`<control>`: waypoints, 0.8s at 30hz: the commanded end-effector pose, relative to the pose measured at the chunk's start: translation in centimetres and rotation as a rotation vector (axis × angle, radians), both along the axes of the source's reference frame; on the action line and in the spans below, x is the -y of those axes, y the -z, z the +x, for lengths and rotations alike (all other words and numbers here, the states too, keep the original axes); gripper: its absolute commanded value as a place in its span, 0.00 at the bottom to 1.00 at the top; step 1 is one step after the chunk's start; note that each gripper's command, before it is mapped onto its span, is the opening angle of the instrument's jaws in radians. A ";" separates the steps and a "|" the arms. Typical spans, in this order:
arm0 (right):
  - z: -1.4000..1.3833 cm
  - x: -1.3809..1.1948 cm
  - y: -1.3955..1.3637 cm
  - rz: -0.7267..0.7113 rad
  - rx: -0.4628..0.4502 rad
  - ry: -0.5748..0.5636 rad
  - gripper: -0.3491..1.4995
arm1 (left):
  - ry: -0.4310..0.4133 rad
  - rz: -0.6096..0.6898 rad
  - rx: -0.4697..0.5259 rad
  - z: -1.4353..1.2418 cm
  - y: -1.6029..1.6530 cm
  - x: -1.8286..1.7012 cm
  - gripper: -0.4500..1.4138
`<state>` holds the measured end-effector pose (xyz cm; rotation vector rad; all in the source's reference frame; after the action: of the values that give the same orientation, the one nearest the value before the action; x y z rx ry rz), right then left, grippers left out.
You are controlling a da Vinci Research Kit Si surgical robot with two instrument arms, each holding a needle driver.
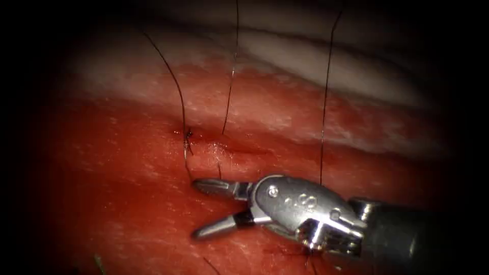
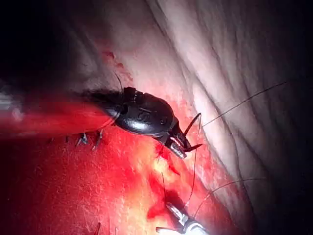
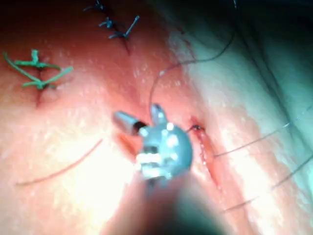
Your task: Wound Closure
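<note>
Right tool: enters endoscope view from the right, right arm's tool (image 1: pixel 196 210) lies low over the tissue (image 1: pixel 127 203), jaws spread apart, grasping nothing; also seen in right wrist view (image 3: pixel 139 116), jaws parted there too.
Left tool: left arm's tool (image 2: pixel 188 147) seen in left wrist view, dark wrist body over the tissue, tips held away from the cut; thread runs by the tips, cannot tell if jaws are clenched or holding it.
Cut: cut (image 1: pixel 214 147) sits just above the right tool's upper jaw in endoscope view, short, wet with red fluid (image 1: pixel 224 153).
Thread: thread (image 1: pixel 179 97) comes up out of the tissue at the cut's left end, a small dark knot-like spot there; second strand (image 1: pixel 232 76) rises from mid-cut; third strand (image 1: pixel 326 91) runs down to just behind the right tool's wrist.
Thread vs right tool: upper jaw tip almost touching the strand below the cut, not gripping it.
Needle: cannot make it out.
Older stitches: cut ends of thread (image 3: pixel 39 73) on the tissue well apart from the right tool, right wrist view.
</note>
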<state>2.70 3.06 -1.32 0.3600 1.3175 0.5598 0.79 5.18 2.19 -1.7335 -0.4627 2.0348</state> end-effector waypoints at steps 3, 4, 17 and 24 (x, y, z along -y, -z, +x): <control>-0.15 -0.08 -0.19 -0.022 0.015 -0.007 0.84 | 0.013 0.002 -0.019 0.04 -0.07 0.01 0.05; -0.17 -0.09 -0.23 -0.026 0.021 -0.013 0.84 | 0.017 0.002 -0.024 0.05 -0.08 0.00 0.05; 0.17 -0.14 -0.87 -0.044 0.106 -0.076 0.80 | 0.019 -0.002 -0.026 0.01 -0.16 0.01 0.05; -0.10 -0.03 -0.82 -0.008 0.106 -0.052 0.75 | 0.016 -0.001 -0.028 0.06 -0.20 -0.02 0.05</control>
<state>2.49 3.06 -0.56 0.2903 1.2274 0.6093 0.92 5.25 2.34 -1.7019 -0.4338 2.0479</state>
